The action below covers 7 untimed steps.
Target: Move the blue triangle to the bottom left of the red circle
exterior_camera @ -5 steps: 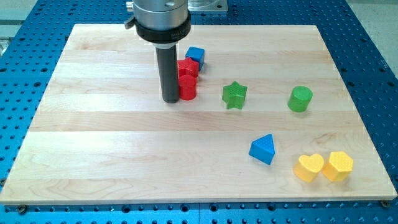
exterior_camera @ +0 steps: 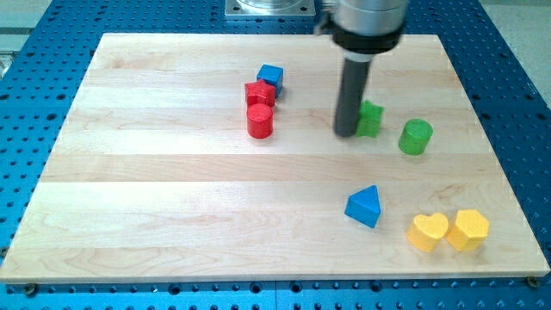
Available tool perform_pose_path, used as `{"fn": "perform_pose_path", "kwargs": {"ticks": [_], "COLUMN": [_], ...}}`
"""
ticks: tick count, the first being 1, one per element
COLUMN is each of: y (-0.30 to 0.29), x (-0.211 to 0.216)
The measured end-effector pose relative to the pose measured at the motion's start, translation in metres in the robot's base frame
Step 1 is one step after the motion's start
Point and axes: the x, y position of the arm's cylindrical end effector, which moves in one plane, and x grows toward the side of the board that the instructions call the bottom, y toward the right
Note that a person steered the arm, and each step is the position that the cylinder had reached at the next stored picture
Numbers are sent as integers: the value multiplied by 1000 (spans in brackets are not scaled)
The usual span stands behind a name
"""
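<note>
Wooden tabletop [exterior_camera: 155,198] sits on a blue perforated base [exterior_camera: 26,129]. The arm's rod hangs over the upper right part of the tabletop; my tip [exterior_camera: 346,133] is down on the wood, right against the left side of a green star block [exterior_camera: 371,119], which the rod partly hides. No jaws on this end effector: it is a plain rod, nothing to open or close, and it holds nothing.

Green cylinder [exterior_camera: 416,137] stands just right of that green block, apart from it. Blue triangle [exterior_camera: 364,207] lies toward the bottom right corner, well below my tip and well apart from the red blocks. Yellow heart [exterior_camera: 428,232] and yellow hexagon-like block [exterior_camera: 469,229] sit side by side, touching, nearest the bottom right corner.

Near the top edge, left of centre: red circle [exterior_camera: 260,120], a second red block [exterior_camera: 259,93] touching it from above, and a blue cube [exterior_camera: 270,77] touching that one at its upper right.
</note>
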Motion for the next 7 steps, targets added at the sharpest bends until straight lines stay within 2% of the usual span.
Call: {"fn": "perform_pose_path", "kwargs": {"ticks": [1, 3, 4, 7], "y": [4, 75, 75, -20], "x": [55, 123, 130, 151]}}
